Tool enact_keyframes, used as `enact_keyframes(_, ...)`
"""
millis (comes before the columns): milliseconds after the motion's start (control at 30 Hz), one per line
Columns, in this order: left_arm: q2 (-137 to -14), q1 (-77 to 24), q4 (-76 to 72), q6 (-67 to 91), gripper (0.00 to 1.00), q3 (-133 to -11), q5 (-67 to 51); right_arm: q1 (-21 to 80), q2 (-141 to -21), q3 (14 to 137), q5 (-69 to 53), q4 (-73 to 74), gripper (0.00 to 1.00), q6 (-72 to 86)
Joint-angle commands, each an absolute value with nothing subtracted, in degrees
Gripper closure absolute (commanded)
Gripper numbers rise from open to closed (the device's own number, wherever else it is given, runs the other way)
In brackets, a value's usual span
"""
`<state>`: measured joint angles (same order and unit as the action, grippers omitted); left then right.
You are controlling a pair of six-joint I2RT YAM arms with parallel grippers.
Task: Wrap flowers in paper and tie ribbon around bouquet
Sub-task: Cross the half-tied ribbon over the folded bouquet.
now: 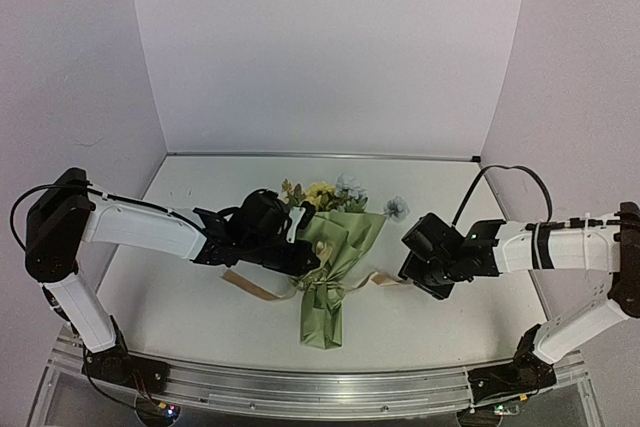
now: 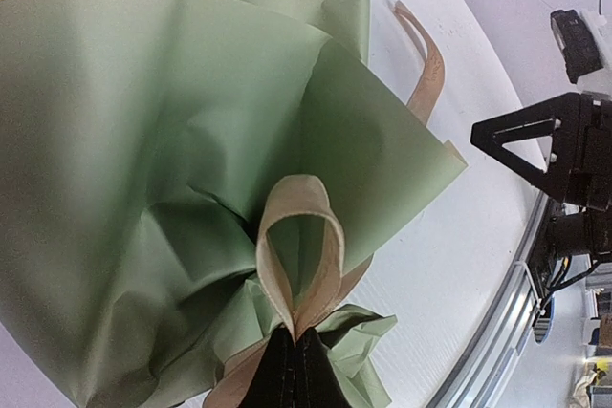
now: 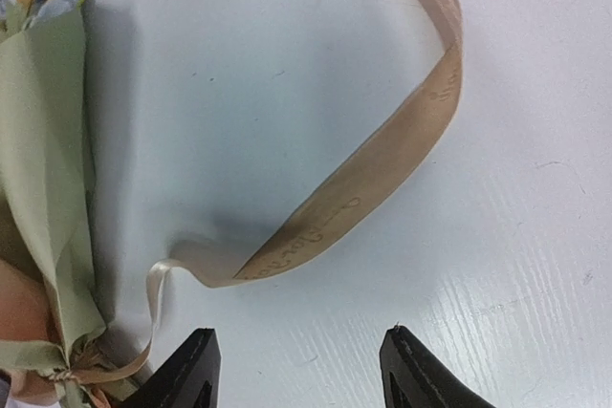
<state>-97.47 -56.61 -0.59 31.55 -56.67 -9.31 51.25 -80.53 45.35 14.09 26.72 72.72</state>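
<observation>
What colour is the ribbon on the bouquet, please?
The ribbon is tan-beige with faint script lettering, clearest in the right wrist view.

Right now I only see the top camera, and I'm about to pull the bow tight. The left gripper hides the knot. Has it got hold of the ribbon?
Observer: Yes. The left wrist view shows the left gripper shut on the base of a loop of the ribbon, at the neck of the bouquet.
Operator: And the right one?
Observer: The right gripper is open and holds nothing. The ribbon's free end curves over the table just ahead of its fingers.
Operator: Anything on that end?
Observer: Script lettering runs along it. It is too small to read.
</observation>
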Motion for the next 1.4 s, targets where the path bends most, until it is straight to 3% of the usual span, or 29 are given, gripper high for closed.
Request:
enact_keyframes(0,-96.98,-57.01,-1.2,31.69,1.0,-59.42,-8.66,49.89,-80.09,45.28,13.77,27.53,0.4,76.86)
enact_keyframes(167,-96.9,-57.21,-0.6,32.02,1.0,-59.24,-8.14,48.93,-81.98,44.74,12.91,26.24,0.39,79.75)
enact_keyframes(433,-96.14,-57.23,-2.07,33.03,1.0,-57.51,-7.24,46.5,-88.05,44.36,7.44,21.65,0.51,83.53)
enact_keyframes(867,-95.84,-57.22,-4.48,31.19,1.0,-56.26,-8.7,44.21,-94.54,45.12,6.22,16.67,0.6,86.66)
enact_keyframes(967,-95.84,-57.22,-5.58,30.87,1.0,-55.79,-9.1,44.03,-95.98,45.69,6.18,16.52,0.68,85.78)
enact_keyframes(1167,-94.9,-57.22,-7.45,30.32,1.0,-54.63,-10.77,43.17,-94.43,45.19,9.29,16.52,0.97,83.12)
enact_keyframes(1367,-92.85,-57.22,-7.45,29.45,1.0,-52.7,-10.32,43.13,-89.18,46.13,12.82,18.78,1.0,79.15)
